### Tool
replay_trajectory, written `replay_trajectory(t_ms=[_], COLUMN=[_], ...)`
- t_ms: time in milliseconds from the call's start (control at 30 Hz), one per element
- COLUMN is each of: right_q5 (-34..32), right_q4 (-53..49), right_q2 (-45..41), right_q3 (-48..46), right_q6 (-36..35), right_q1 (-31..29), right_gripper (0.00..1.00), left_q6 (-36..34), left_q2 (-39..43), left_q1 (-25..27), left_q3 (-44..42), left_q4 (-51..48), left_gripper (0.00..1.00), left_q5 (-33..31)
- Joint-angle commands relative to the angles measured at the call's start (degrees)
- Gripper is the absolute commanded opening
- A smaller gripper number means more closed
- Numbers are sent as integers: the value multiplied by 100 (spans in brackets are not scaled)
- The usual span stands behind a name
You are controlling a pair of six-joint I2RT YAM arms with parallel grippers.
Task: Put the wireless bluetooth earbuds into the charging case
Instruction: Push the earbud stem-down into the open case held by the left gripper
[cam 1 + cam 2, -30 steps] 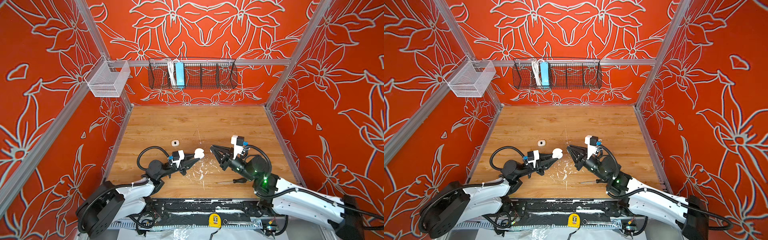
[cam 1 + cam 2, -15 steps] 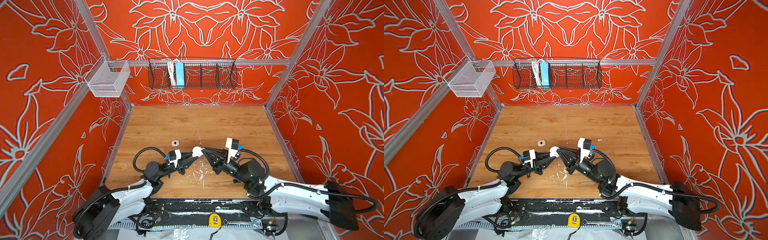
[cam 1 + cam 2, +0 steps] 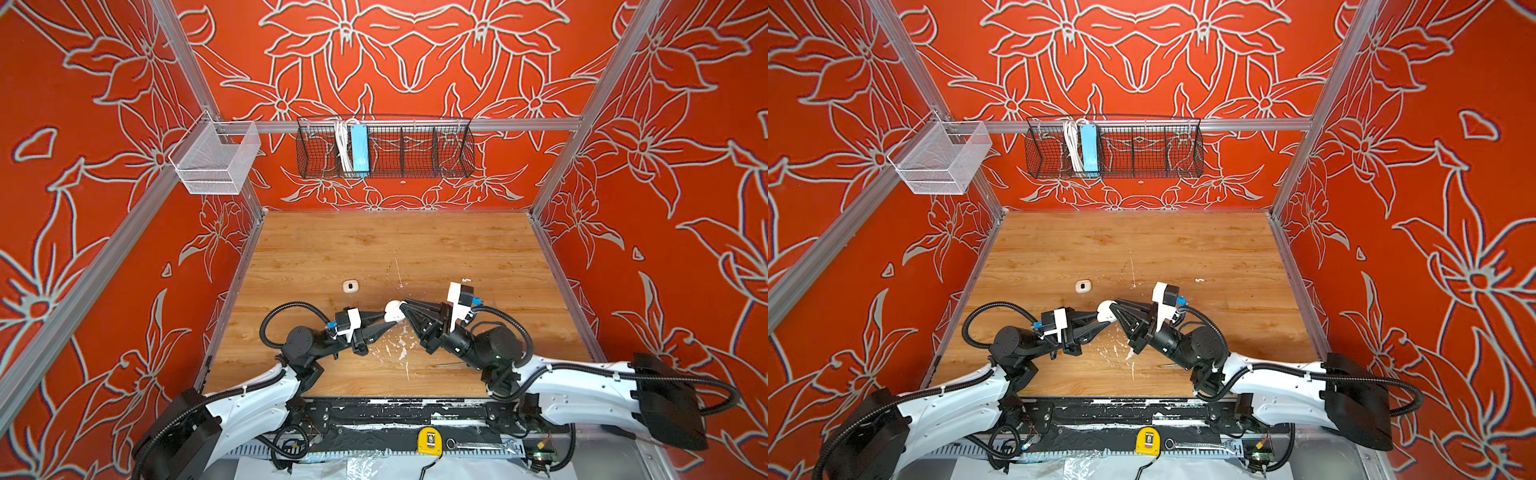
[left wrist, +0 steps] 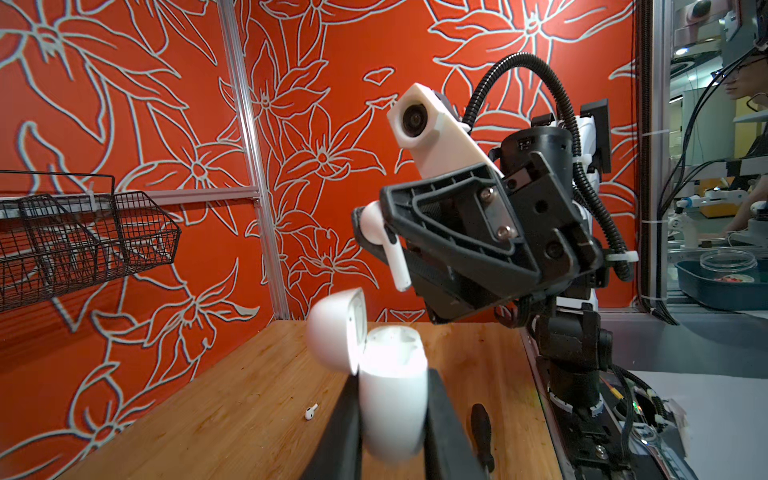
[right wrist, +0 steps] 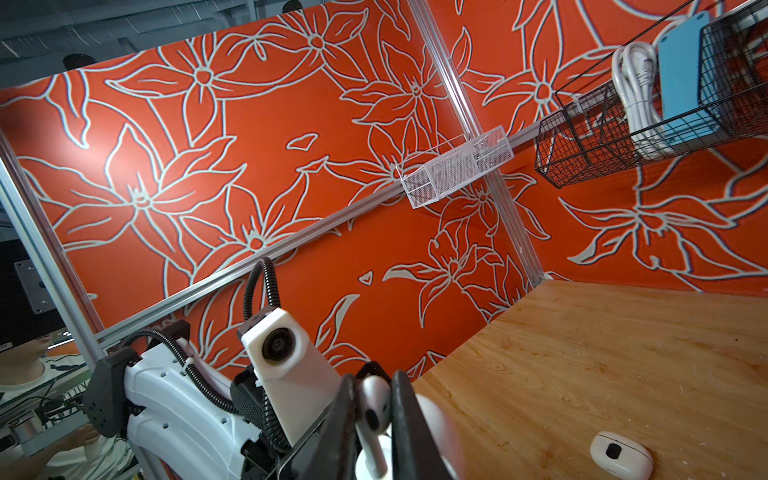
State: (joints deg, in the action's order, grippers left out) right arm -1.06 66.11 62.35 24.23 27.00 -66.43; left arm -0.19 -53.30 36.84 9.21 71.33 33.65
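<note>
The right gripper (image 4: 368, 232), clamped on one earbud (image 4: 397, 266), has swung across in the past second to hang just above the open case (image 4: 390, 411). The left gripper (image 4: 392, 379) holds the case pinched with its lid up, so the first insertion looks close. A second earbud (image 4: 311, 411) waits on the scuffed wooden table (image 3: 374, 249) near a screwdriver (image 4: 481, 428), between red flower-patterned walls (image 3: 124, 291) hung with a wire basket (image 3: 415, 153).

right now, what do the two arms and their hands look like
Left arm and right arm have white shells, black joints and black ribbed cables looping at the wrists. Each wrist carries a white camera block with a blue plug. The left hand and right hand are black, with triangular ribbed fingers.
</note>
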Motion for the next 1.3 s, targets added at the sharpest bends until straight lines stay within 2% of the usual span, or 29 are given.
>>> replay_trajectory(t_ms=[0,533,700,967,1267], right_q5=[-2,-489,-457,-419,-743], right_q4=[572,1202,1449,1475,1475], right_q2=[65,602,740,945,823], right_q3=[-111,-375,-458,-408,-612], right_q6=[-218,-354,-320,-223,-257], right_q1=[-130,-258,-272,-342,-406], right_gripper=[0,0,0,0,0], left_q6=[-76,-192,-133,10,10], left_q2=[113,417,447,617,680], left_q1=[51,139,139,146,148], left_q3=[68,52,31,6,-60], left_q4=[31,-199,-181,-306,-251], left_gripper=[0,0,0,0,0], left_q5=[64,-16,-109,-490,-605])
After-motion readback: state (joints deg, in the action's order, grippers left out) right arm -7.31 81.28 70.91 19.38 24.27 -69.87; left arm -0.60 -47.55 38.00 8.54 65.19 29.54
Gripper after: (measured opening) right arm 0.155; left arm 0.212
